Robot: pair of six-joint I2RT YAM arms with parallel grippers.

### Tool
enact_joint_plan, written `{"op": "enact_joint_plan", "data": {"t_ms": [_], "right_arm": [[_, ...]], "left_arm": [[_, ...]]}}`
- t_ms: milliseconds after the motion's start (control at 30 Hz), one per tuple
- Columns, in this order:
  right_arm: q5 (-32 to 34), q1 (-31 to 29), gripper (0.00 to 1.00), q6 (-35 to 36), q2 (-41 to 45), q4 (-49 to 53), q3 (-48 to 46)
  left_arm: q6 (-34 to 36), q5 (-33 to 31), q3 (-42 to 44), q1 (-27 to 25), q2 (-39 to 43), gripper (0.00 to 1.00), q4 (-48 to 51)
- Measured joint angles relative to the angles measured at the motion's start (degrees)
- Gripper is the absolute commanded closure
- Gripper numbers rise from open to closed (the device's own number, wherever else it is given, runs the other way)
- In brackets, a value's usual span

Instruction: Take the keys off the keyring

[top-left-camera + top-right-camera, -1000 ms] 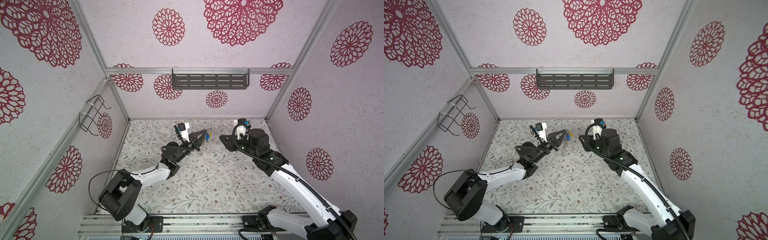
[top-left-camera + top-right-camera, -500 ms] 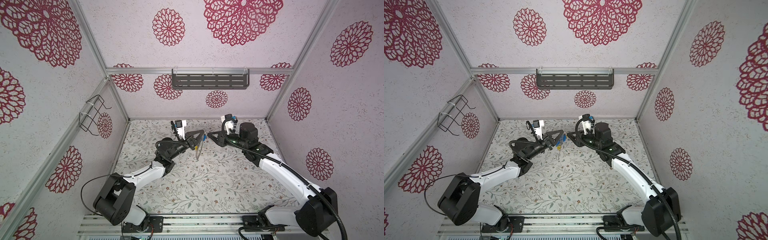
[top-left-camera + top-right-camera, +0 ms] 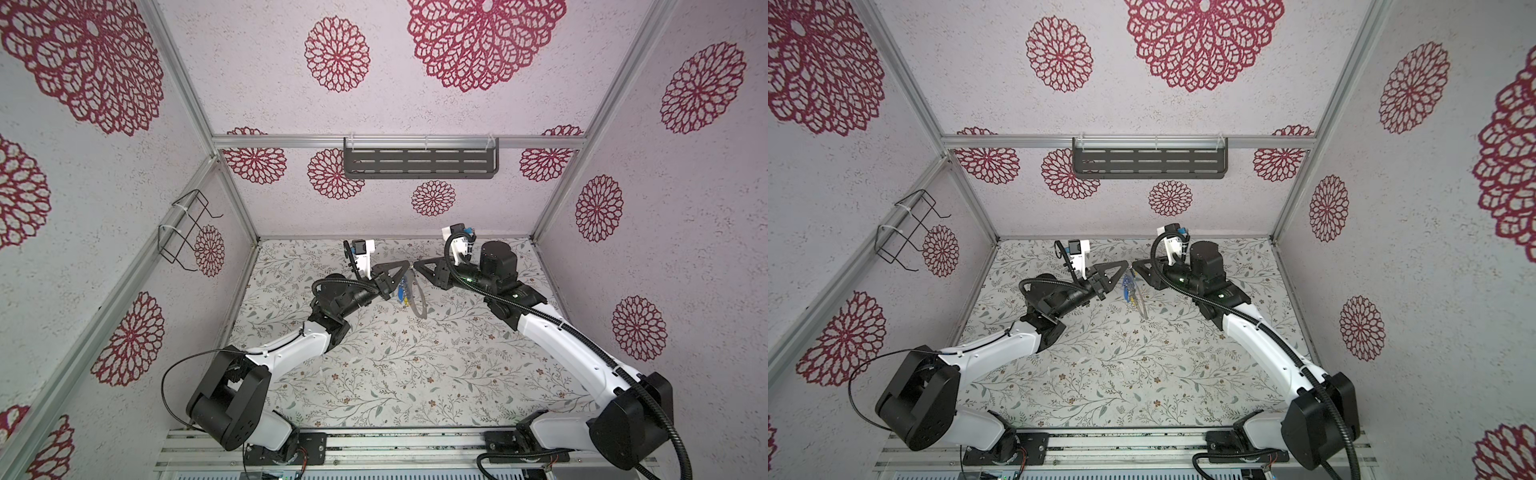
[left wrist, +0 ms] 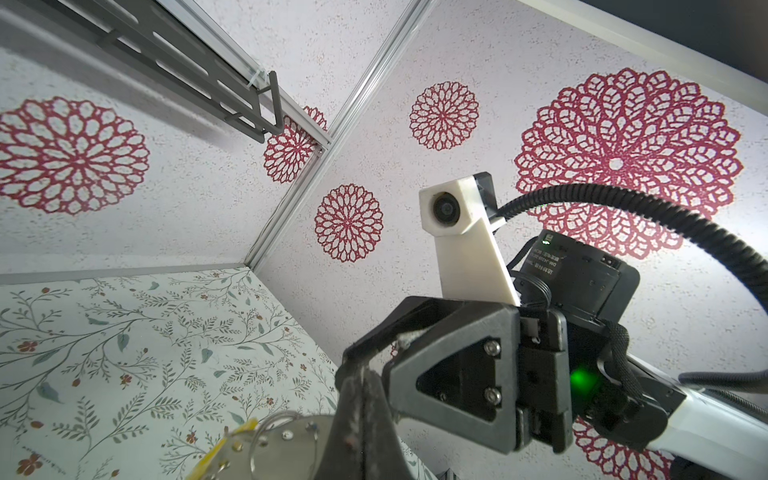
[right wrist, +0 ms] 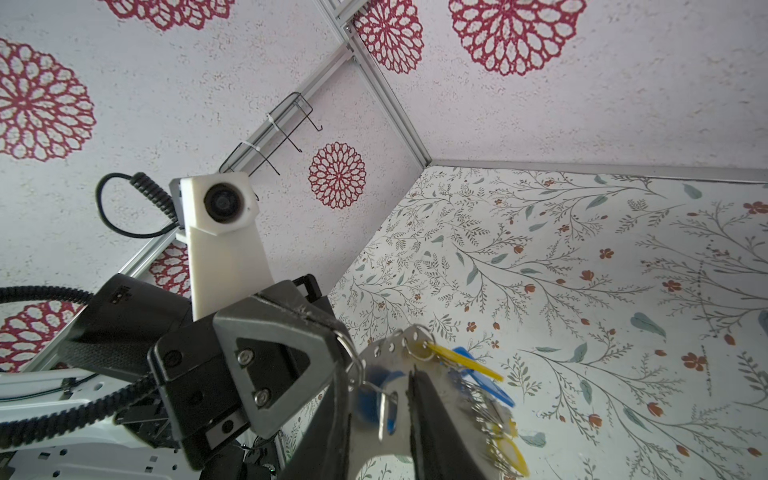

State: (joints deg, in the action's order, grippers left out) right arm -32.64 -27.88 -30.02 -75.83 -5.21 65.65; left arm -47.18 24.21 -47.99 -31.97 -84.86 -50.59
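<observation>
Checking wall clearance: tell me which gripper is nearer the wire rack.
Left. The left gripper is mid-scene, right of the wire rack on the left wall; the right gripper faces it tip to tip, farther right.

Counted: one left gripper (image 3: 404,269), one right gripper (image 3: 419,267), one keyring (image 3: 419,306), one shelf (image 3: 419,163), one wire rack (image 3: 185,232) (keys (image 3: 401,293) bunched, uncounted).

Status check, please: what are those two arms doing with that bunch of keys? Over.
Left pincer shut on the keyring, holding it aloft. Right pincer open, astride the ring. Yellow and blue keys hang on it. Nothing else in the way.
</observation>
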Motion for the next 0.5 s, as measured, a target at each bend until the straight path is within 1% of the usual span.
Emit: {"op": "enact_joint_plan", "data": {"t_ms": [100,500], "right_arm": [[-0.22,0.11,0.73,-0.04,-0.02,0.07,0.76],[-2.91,0.02,0.86,-1.49,-1.36,-2.19,1.33]], "left_arm": [[-0.09,0.57,-0.52,0.04,0.00,1.00,0.42],[-1.07,1.27,-1.27,0.09,-0.02,1.00,0.59]]}}
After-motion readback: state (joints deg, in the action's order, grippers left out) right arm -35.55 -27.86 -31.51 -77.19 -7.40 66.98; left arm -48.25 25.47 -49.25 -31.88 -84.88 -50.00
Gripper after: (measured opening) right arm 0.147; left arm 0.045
